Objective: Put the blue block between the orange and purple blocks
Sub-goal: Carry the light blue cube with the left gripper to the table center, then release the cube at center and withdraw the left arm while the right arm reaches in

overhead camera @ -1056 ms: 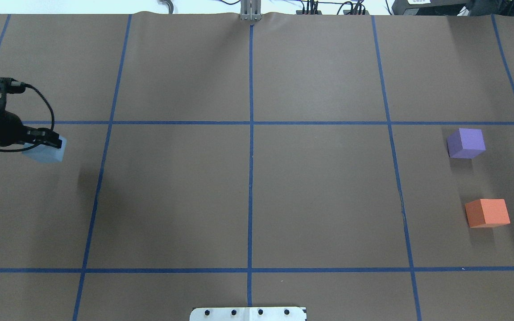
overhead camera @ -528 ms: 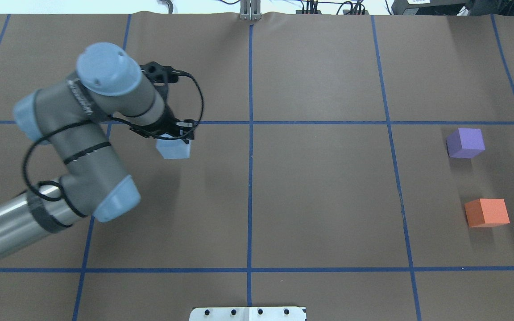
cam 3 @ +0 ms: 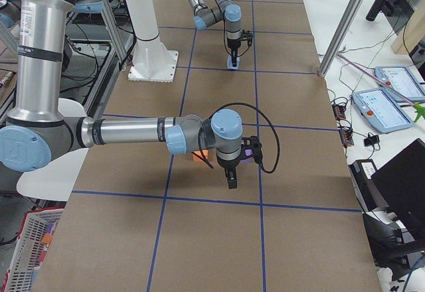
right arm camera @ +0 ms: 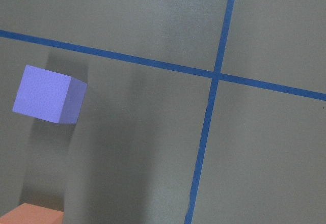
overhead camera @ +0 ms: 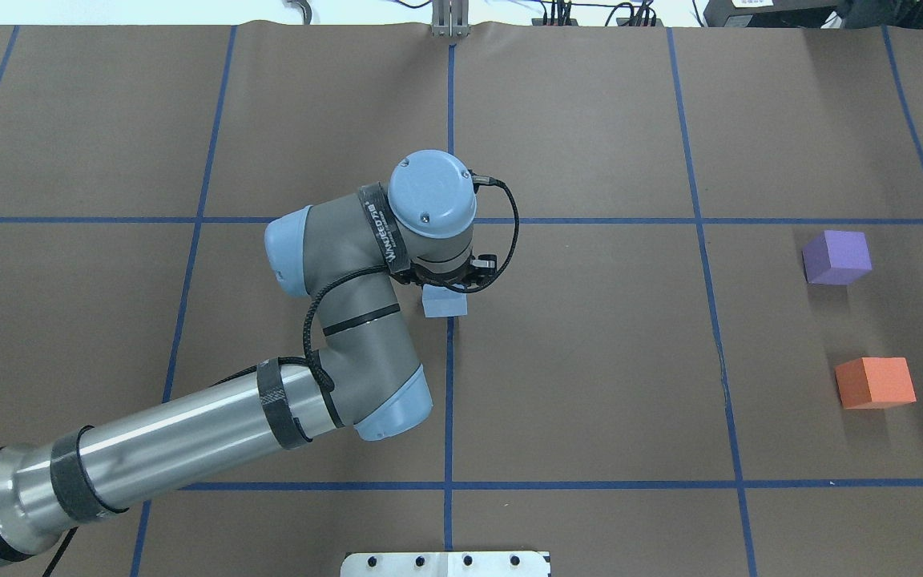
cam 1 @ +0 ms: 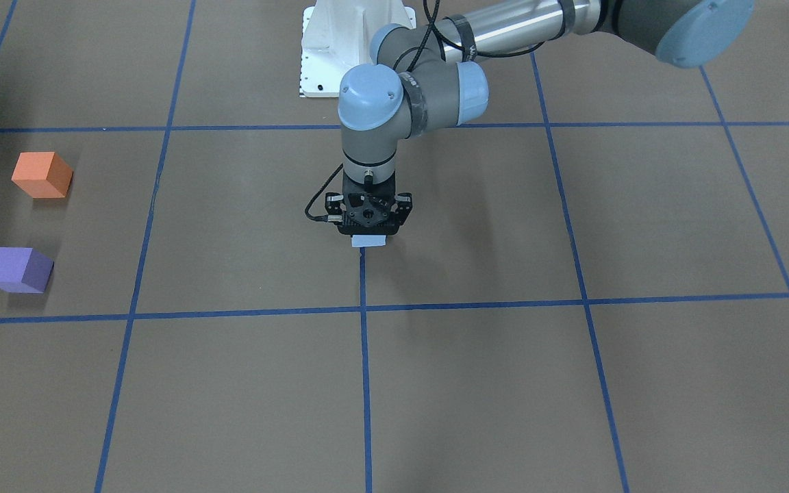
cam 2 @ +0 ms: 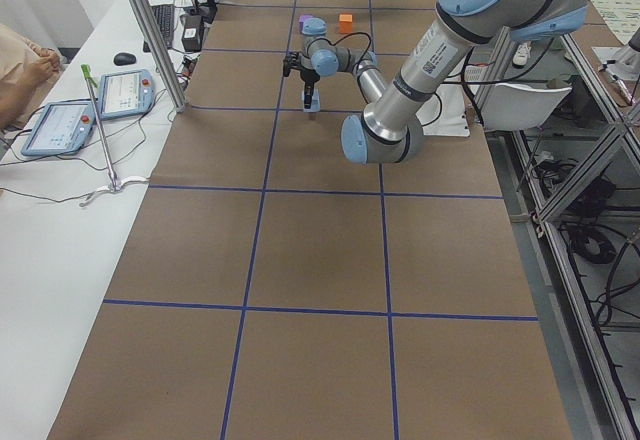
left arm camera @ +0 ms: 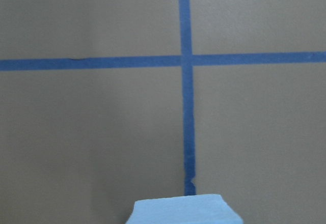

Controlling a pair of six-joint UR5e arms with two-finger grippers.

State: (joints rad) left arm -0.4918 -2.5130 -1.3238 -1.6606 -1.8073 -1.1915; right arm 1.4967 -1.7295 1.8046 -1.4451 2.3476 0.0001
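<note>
My left gripper (overhead camera: 445, 287) is shut on the light blue block (overhead camera: 445, 304) and holds it just above the table at the centre line. The gripper (cam 1: 368, 231) and the blue block (cam 1: 368, 240) also show in the front view, and the block's top edge shows in the left wrist view (left arm camera: 183, 212). The purple block (overhead camera: 836, 257) and the orange block (overhead camera: 875, 382) sit far right with a gap between them. The right wrist view shows the purple block (right arm camera: 48, 101) and the orange block (right arm camera: 30, 215). My right gripper (cam 3: 230, 178) shows in the exterior right view and at the top edge of the left view, near those two blocks; I cannot tell its state.
Blue tape lines (overhead camera: 449, 385) divide the brown table into squares. The white base plate (overhead camera: 445, 563) sits at the near edge. Tablets (cam 2: 60, 125) and a metal post (cam 2: 150, 30) stand beside the table on the operators' side.
My left arm has swung from the table's left edge rightward to the centre line, carrying the blue block. The purple and orange blocks have not moved.
</note>
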